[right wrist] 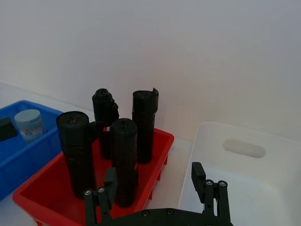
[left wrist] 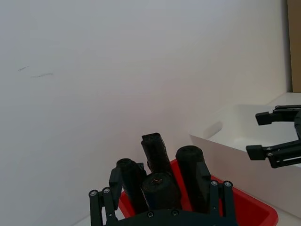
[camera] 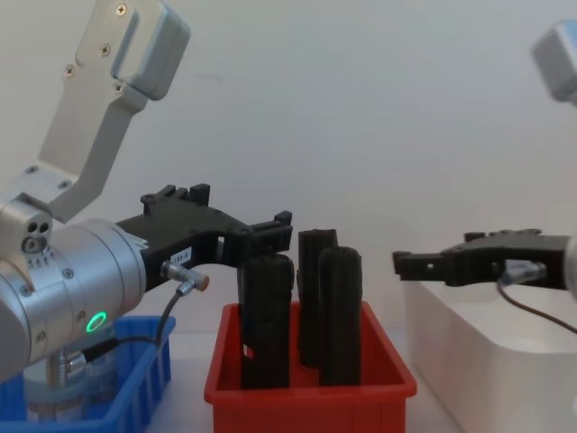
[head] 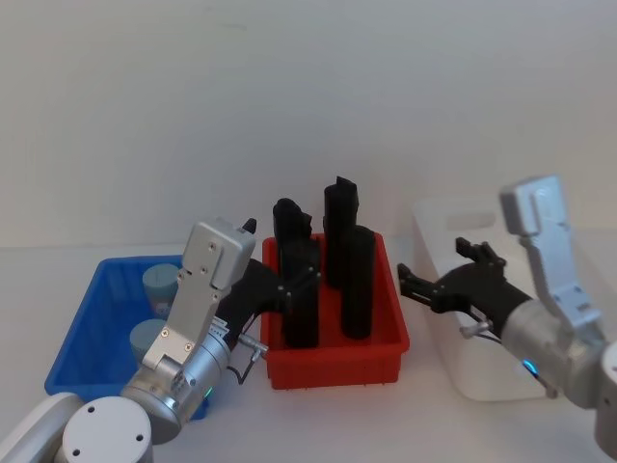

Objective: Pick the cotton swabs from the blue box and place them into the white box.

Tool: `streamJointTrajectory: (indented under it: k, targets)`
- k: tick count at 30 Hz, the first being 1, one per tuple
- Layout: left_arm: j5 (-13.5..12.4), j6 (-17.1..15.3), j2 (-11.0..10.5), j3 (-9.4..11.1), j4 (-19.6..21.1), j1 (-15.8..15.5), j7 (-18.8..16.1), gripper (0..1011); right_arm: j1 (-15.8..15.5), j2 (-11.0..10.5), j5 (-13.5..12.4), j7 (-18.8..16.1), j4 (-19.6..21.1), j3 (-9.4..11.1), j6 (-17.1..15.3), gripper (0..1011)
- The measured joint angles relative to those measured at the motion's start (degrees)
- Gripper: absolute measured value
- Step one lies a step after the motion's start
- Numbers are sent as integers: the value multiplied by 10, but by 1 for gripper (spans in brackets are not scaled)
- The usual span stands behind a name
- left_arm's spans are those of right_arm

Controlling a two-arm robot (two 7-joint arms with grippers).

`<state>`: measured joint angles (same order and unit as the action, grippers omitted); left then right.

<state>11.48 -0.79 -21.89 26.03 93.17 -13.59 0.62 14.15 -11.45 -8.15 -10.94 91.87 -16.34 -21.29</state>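
Note:
Two cotton swabs tubs (head: 160,281) (head: 147,338) with pale grey-blue lids stand in the blue box (head: 96,289) at the left; one tub (right wrist: 29,123) also appears in the right wrist view. My left gripper (head: 294,285) is open and empty, held above the red bin's near-left side among the black blocks, to the right of the blue box. In the left wrist view its fingers (left wrist: 112,190) stand wide apart. My right gripper (head: 424,275) is open and empty over the left edge of the white box (head: 482,371).
A red bin (head: 333,362) with several tall black upright blocks (head: 357,280) stands between the blue box and the white box. A plain white wall rises close behind the table.

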Motion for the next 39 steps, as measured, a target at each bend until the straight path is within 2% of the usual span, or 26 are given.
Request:
streamJointTrajectory:
  k: [7,9,15,27,39]
  targets:
    - [0,0,0,0,0,0,0,1003,40,25,44,-8,-37,-15,-38,1001]
    - [0,0,0,0,0,0,0,1003,58,37,65,-9,-56,-22,-52,1001]
    - [0,0,0,0,0,0,0,1003,88,58,94,-3,-95,-32,-71,1001]
    - [0,0,0,0,0,0,0,1003,125,88,104,10,-146,-42,-94,1001]
    - [0,0,0,0,0,0,0,1003,147,106,88,27,-179,-40,-108,1001]
